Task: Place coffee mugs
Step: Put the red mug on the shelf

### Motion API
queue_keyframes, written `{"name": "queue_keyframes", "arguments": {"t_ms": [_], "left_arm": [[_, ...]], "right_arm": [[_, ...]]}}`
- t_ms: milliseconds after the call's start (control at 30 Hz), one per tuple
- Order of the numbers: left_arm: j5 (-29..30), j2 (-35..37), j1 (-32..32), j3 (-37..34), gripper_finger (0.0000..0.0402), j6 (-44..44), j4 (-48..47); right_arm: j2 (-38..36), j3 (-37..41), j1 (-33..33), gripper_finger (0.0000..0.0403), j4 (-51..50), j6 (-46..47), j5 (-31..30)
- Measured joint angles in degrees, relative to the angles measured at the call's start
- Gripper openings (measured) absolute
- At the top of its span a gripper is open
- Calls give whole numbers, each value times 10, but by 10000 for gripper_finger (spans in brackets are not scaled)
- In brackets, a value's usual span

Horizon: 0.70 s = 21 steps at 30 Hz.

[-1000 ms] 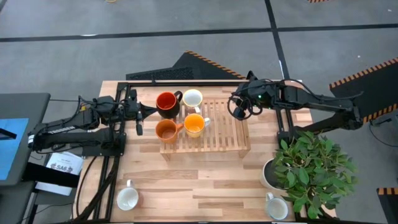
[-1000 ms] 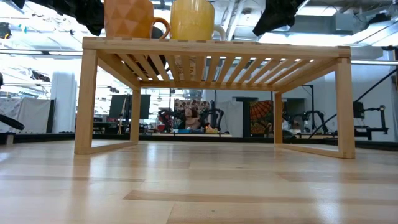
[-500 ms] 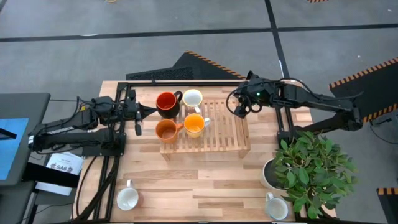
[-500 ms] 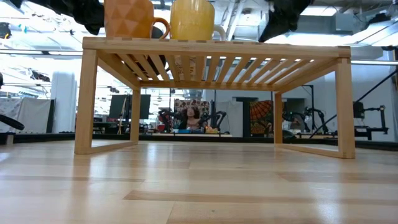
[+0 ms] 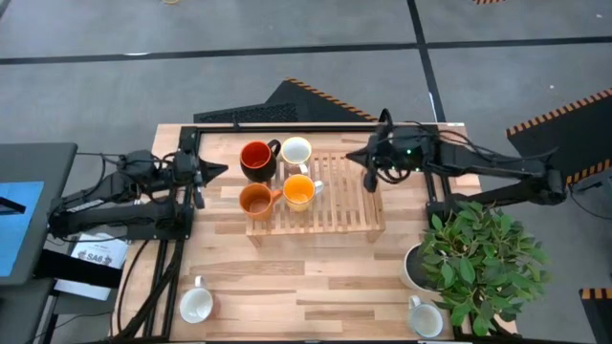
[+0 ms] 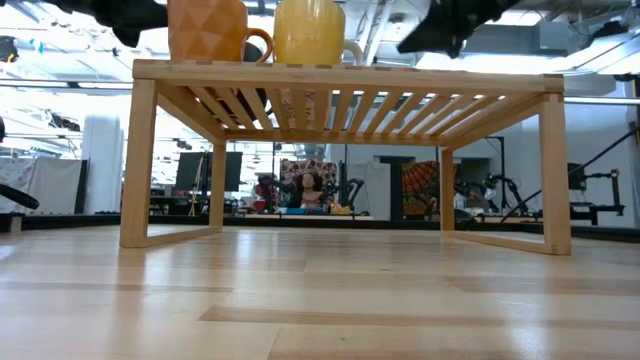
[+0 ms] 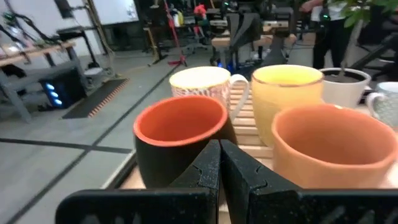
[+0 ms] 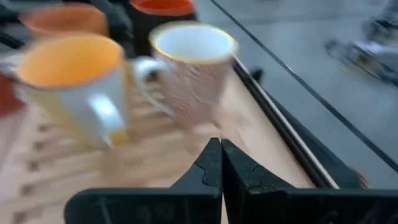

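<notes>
A wooden slatted rack (image 5: pixel 339 205) stands mid-table. Four mugs stand on its left part: a dark mug with red inside (image 5: pixel 255 157), a white one (image 5: pixel 296 151), an orange one (image 5: pixel 255 200) and a yellow-orange one (image 5: pixel 299 192). Two more white mugs stand on the table, near left (image 5: pixel 196 306) and near right (image 5: pixel 426 318). My left gripper (image 5: pixel 216 170) is shut and empty, left of the dark mug (image 7: pixel 180 140). My right gripper (image 5: pixel 354 159) is shut and empty above the rack's far right part, pointing at the white mug (image 8: pixel 193 59).
A white pot with a leafy plant (image 5: pixel 478 263) stands at the near right, next to the near-right mug. A black frame (image 5: pixel 316 126) runs along the table's far edge. The right half of the rack (image 6: pixel 450 75) is bare slats.
My left gripper has drawn back toward the table's left edge, away from the dark mug. My right gripper has turned above the rack's far right part and now points slightly down toward the mugs. The mugs have stayed in place.
</notes>
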<state>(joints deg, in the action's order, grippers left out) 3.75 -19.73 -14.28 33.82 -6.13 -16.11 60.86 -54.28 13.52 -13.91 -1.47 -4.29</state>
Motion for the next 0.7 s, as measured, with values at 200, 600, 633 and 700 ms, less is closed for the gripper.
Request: {"name": "queue_keyframes", "arguments": {"t_ms": [200,600,633,700], "left_arm": [[-52,0,0,0,0,22,-20],[-69,0,25,-34,0,32,41],[-70,0,28,-38,0,28,42],[-70,0,34,-42,0,23,43]], "right_arm": [[4,26,0,19,68,-3,29],[-2,26,-15,20,60,-7,30],[-2,26,-14,20,59,-9,29],[-2,26,-11,20,60,-9,29]]}}
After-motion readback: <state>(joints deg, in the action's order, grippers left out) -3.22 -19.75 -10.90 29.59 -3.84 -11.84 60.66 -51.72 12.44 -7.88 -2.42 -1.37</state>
